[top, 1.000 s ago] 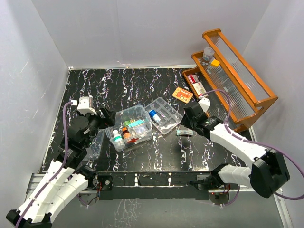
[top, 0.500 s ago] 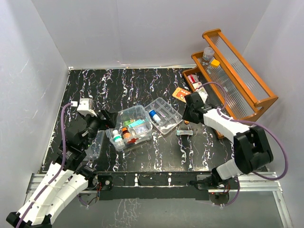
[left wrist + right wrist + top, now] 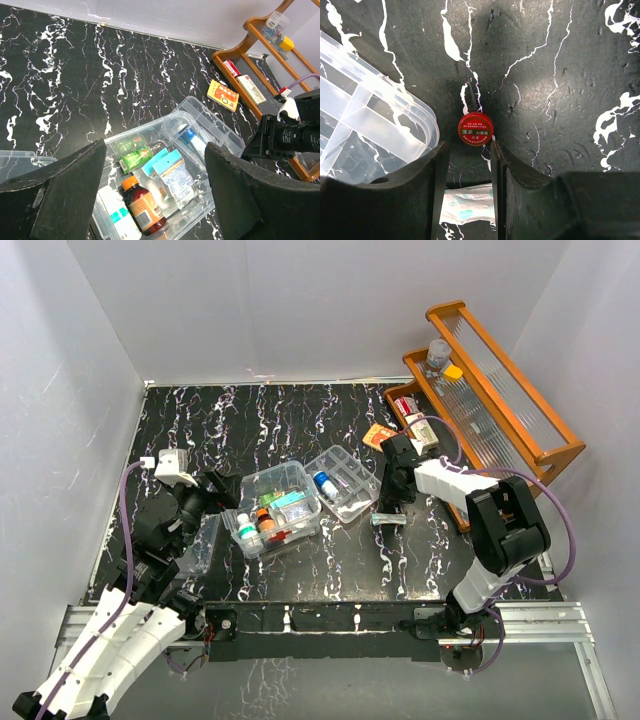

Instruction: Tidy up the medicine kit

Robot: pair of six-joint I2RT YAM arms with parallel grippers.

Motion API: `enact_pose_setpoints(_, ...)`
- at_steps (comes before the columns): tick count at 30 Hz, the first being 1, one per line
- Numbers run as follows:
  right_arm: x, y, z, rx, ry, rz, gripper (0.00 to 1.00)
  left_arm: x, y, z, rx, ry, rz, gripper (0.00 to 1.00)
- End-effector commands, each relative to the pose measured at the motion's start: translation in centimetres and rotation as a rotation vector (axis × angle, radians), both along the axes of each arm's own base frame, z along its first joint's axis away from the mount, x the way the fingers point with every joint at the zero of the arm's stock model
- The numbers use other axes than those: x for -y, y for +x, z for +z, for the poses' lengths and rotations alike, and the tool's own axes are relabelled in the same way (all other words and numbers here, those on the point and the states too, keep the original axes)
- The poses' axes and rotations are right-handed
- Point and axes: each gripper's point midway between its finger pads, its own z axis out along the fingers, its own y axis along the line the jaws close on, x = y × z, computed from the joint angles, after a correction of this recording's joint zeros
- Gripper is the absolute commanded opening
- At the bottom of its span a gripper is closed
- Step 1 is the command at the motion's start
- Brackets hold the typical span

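The medicine kit [image 3: 262,476] is a clear lidless box mid-table holding bottles and sachets; in the left wrist view the medicine kit [image 3: 140,126] shows a green bottle [image 3: 131,157], a brown orange-capped bottle [image 3: 145,210] and sachets [image 3: 176,172]. My left gripper [image 3: 218,492] hovers open just left of it, and the left gripper [image 3: 155,147] frames the box. My right gripper [image 3: 385,502] points down right of the clear divided tray [image 3: 345,483]. The right gripper [image 3: 468,150] is open, with a small red round tin [image 3: 475,129] lying just past its fingertips and a white packet [image 3: 469,205] beneath.
The kit's clear lid [image 3: 200,545] lies by the left arm. An orange-brown wooden rack [image 3: 490,410] with small items stands at the right wall. An orange box [image 3: 378,435] lies before it. The divided tray [image 3: 365,130] edge is close to my right gripper's left finger.
The right arm folded in and its gripper swung left and turned downward beside the divided tray. The left arm stayed about where it was. No object was picked up.
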Motion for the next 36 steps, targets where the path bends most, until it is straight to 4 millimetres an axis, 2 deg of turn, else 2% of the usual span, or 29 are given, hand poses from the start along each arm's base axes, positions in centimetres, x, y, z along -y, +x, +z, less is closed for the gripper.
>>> enact_pose_setpoints(1, -0.1, 2.0, 1.4, 0.06, -0.011, 0.011, 0.37, -0.3, 0.2, -0.2, -0.001, 0.002, 0.021, 0.79)
enact_pose_setpoints(10, 1.2, 1.6, -0.9, 0.017, -0.072, -0.027, 0.36, 0.1, 0.3, -0.4, -0.008, 0.005, 0.002, 0.79)
enact_pose_setpoints(14, 1.8, 1.7, -1.3, 0.021, -0.085, -0.046, 0.35, 0.1, 0.3, -0.4, -0.009, 0.004, 0.005, 0.79)
enact_pose_setpoints(18, 2.2, 1.9, -1.4, 0.027, -0.095, -0.059, 0.34, 0.0, 0.3, -0.4, -0.009, 0.004, 0.009, 0.79)
enact_pose_setpoints(28, 2.0, 1.7, -1.5, 0.02, -0.07, -0.058, 0.28, -0.5, 0.5, -0.9, -0.033, 0.016, 0.039, 0.79)
enact_pose_setpoints(36, 2.2, 1.8, -0.2, 0.059, -0.066, -0.072, 0.24, -0.5, 0.5, -0.9, -0.033, 0.015, 0.044, 0.79)
